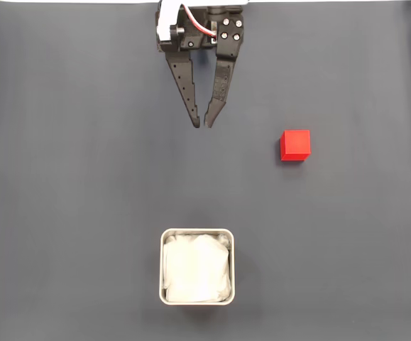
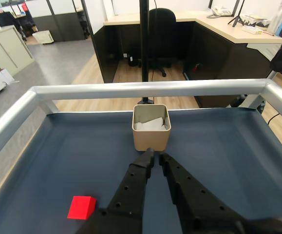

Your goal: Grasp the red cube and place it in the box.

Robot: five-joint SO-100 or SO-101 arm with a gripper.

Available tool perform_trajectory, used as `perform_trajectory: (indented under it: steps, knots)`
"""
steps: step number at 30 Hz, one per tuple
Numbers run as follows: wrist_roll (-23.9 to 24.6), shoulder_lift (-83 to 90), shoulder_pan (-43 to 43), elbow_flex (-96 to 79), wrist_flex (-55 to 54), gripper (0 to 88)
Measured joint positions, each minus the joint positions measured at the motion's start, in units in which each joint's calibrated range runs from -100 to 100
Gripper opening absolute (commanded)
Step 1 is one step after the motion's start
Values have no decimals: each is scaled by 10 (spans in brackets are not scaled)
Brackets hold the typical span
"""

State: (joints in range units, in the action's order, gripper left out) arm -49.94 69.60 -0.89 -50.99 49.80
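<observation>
The red cube lies on the dark mat at the right in the fixed view, well apart from everything else. My gripper hangs from the top edge, left of the cube, its black fingers drawn together at the tips with nothing between them. The box, cream-rimmed with white crumpled paper inside, sits at the bottom centre. In the wrist view the box stands straight beyond my gripper, and the red cube lies at the lower left.
A dark blue-grey mat covers the table. In the wrist view a silver metal rail runs along the table's far edge and sides, with office desks and a chair beyond it.
</observation>
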Motion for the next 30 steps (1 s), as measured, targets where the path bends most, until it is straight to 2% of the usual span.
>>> perform_trajectory:
  steps: [13,30]
  knots:
    - [-37,-65,6,43,102,0]
    - [-39,-97,93,75,166,2]
